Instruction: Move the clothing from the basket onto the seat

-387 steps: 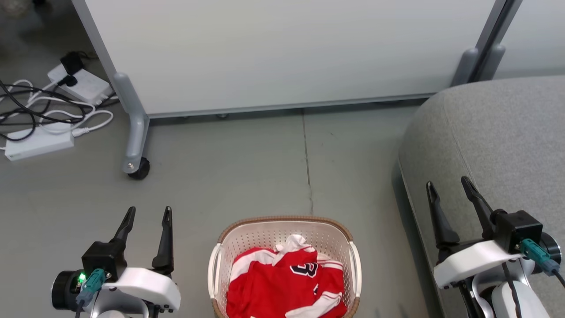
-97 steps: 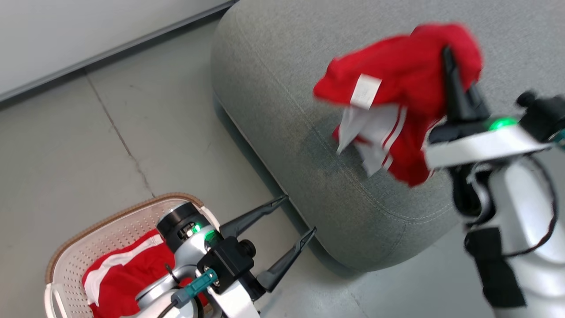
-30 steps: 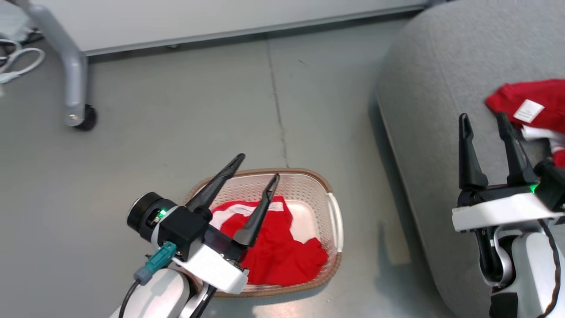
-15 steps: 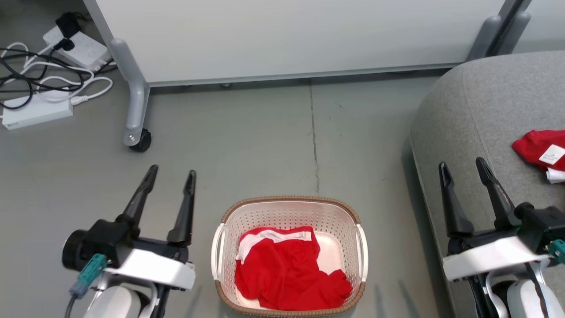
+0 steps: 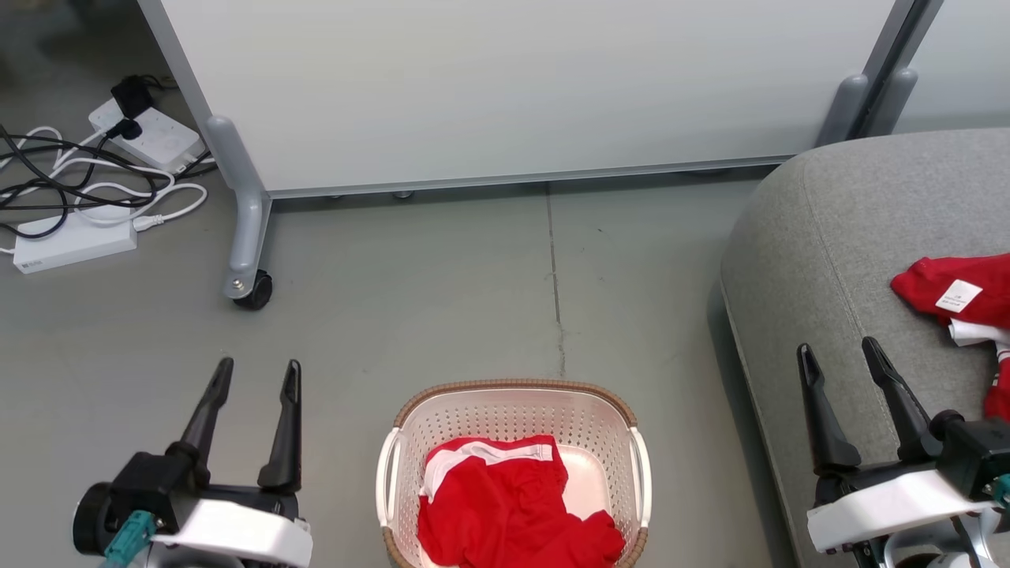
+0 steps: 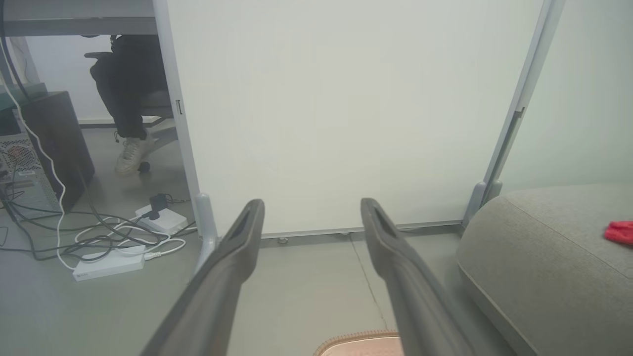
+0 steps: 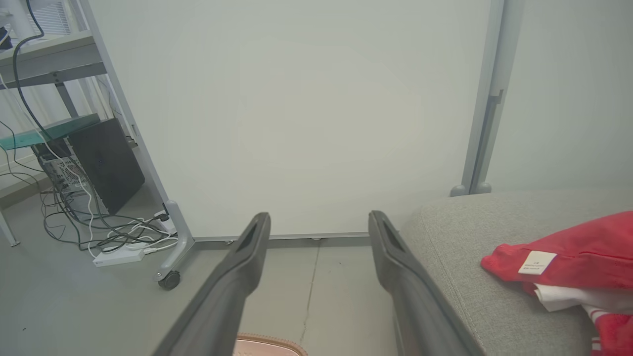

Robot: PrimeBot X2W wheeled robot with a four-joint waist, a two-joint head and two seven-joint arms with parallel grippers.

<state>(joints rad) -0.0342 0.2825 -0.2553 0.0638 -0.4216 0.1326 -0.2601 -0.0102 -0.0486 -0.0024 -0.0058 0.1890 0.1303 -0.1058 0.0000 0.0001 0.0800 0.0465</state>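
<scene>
One seat (image 5: 852, 229): set at the robot's right; red fabric is now carried on its grey cushion, where none was seen at the start.
Partition panel (image 5: 513, 87): stood upright at the back, well apart from everything to be handled; no hindrance is judged from it.
Floor (image 5: 442, 315): a bare strip is left between container and cushion, so the path across is judged open.
Basket (image 5: 513, 414): placed on the floor between the two arms, near the seat's edge but apart from it; its pale base is now exposed at one side, where it was covered before.
Moved garment (image 5: 919, 285): laid crumpled on the seat, white label (image 5: 957, 296) uppermost, partly cut off by the frame's edge; earlier it was held aloft over the cushion, so it has been released.
Remaining garment (image 5: 497, 505): red with a white band, heaped inside the basket; not yet taken, so the task is judged about half done.
Right hand (image 5: 836, 345): fingers spread wide, nothing held; poised over the seat's near edge, beside the moved garment without touching it.
Left hand (image 5: 260, 364): spread wide and empty, over the floor beside the basket.
Power strips (image 5: 71, 244) and cables (image 5: 47, 177): tangled far to the left, well apart from the route.
Foot (image 6: 129, 153): a seated person's, seen beyond the panel in the left wrist view.
Caster (image 5: 254, 293): under the panel's leg, clear of both arms.
</scene>
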